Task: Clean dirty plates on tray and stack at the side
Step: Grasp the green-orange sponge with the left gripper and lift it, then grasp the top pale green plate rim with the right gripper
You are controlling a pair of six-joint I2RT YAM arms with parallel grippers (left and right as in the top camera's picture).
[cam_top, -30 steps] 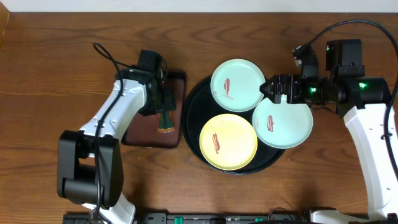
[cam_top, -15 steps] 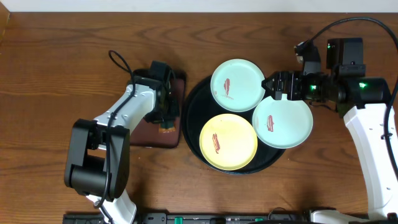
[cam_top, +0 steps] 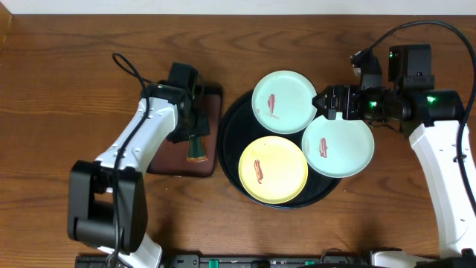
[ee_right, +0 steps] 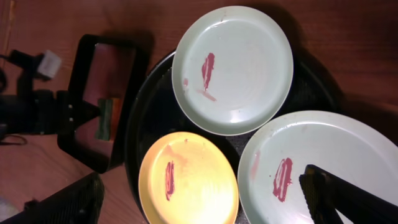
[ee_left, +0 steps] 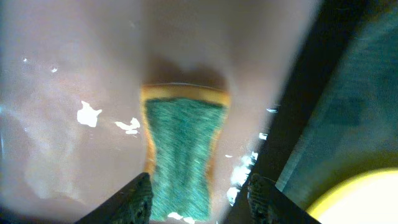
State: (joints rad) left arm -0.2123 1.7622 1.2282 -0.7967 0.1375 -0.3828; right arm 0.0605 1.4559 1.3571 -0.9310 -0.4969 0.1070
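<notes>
- The round black tray (cam_top: 230, 156) held all three plates, each with a red-brown smear.
- One mint plate (cam_top: 286, 93) lay at the tray's far edge and overhung the rim there.
- A second mint plate (cam_top: 342, 149) sat at the tray's right side, poking out past the rim.
- The yellow plate (cam_top: 273, 170) lay at the tray's near side, within the rim.
- Just left of the black tray stood a dark brown rectangular tray (cam_top: 214, 108) holding a green sponge (ee_left: 183, 155) with a yellow edge.
- The left gripper (ee_left: 200, 196) had its jaws apart, one finger on each side of the sponge's end; the right-hand finger stood clear of the sponge.
- The right gripper (ee_right: 208, 199) hung over the tray's far right side, between the two mint plates, jaws spread wide and holding nothing.
- Everything rested on a dark wooden table (cam_top: 59, 67).
</notes>
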